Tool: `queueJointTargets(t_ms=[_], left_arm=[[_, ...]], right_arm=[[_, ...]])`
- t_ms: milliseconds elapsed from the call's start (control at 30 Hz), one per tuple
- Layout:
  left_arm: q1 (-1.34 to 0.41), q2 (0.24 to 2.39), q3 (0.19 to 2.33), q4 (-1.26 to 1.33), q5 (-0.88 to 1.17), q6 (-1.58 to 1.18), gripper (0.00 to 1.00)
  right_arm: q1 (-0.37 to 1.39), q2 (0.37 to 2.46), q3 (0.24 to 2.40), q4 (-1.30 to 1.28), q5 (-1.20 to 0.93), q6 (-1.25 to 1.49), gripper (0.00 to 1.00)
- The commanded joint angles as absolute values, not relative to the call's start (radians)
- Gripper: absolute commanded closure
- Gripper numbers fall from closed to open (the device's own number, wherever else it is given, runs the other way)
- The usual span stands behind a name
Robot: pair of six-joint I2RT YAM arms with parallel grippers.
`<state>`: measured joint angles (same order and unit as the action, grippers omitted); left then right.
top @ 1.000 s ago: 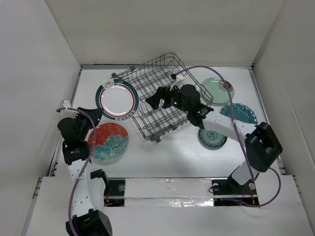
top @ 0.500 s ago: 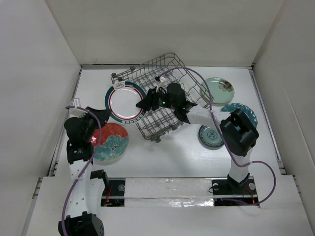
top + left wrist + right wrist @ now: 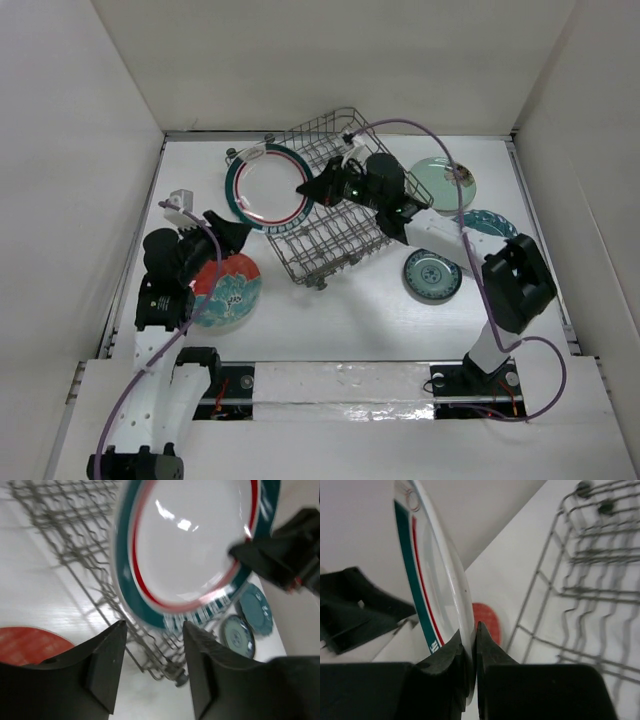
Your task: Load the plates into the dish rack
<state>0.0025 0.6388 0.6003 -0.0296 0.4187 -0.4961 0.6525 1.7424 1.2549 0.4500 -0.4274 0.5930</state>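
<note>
Large plate: white centre, thin red ring, broad teal rim; one stretch of the rim is barred teal and white.
Floral plate: red and teal, with a floral drawing.
Mint plate: pale mint green; small dark motif near its far right edge.
Scalloped plate: dark teal.
Ringed plate: teal, with concentric lighter and darker rings.
Dish rack: grey wire.
Wheels: dark.
Table: white.
Walls: off-white, plain.
Arms: white links, black joints.
Cables: purple.
Left gripper: black.
Right gripper: black.
</note>
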Motion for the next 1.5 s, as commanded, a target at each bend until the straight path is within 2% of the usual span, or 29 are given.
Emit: queueJointTargets(t_ms=[0, 67, 233, 367, 500, 667, 800, 1067, 1267, 1367, 1467], left_arm=[[-0.105, 0.594, 0.701, -0.092, 0.529, -0.402, 0.51], [-0.15, 0.577, 0.719, -0.112, 0.529, -0.373, 0.46], [-0.192, 0.494, 0.701, -0.121, 0.529, -0.333, 0.49], [-0.192, 0.434, 0.695, -0.118, 0.529, -0.322, 0.67], [-0.192, 0.44, 0.709, -0.164, 0.529, -0.333, 0.73], [-0.192, 0.512, 0.785, -0.215, 0.529, -0.354, 0.73], [-0.192, 0.522, 0.743, -0.178, 0.529, -0.333, 0.72], [-0.192, 0.503, 0.704, -0.161, 0.529, -0.324, 0.69], [-0.192, 0.517, 0.703, -0.156, 0.529, -0.327, 0.68], [-0.192, 0.512, 0.701, -0.155, 0.529, -0.327, 0.68], [-0.192, 0.514, 0.7, -0.153, 0.529, -0.328, 0.67]], right_arm=[[0.565, 1.652, 1.278, 0.378, -0.118, 0.439, 1.0], [0.529, 1.625, 1.29, 0.338, -0.055, 0.379, 1.0], [0.511, 1.611, 1.344, 0.27, 0.274, 0.161, 1.0], [0.476, 1.663, 1.394, 0.247, 0.327, 0.02, 1.0], [0.448, 1.73, 1.43, 0.265, 0.371, -0.078, 1.0], [0.448, 1.813, 1.511, 0.259, 0.434, -0.208, 1.0], [0.448, 1.885, 1.545, 0.264, 0.508, -0.252, 1.0], [0.448, 1.979, 1.6, 0.256, 0.512, -0.275, 1.0], [0.459, 1.974, 1.531, 0.267, 0.468, -0.239, 1.0], [0.485, 1.964, 1.479, 0.302, 0.52, -0.258, 1.0], [0.485, 1.941, 1.454, 0.302, 0.54, -0.239, 0.96]])
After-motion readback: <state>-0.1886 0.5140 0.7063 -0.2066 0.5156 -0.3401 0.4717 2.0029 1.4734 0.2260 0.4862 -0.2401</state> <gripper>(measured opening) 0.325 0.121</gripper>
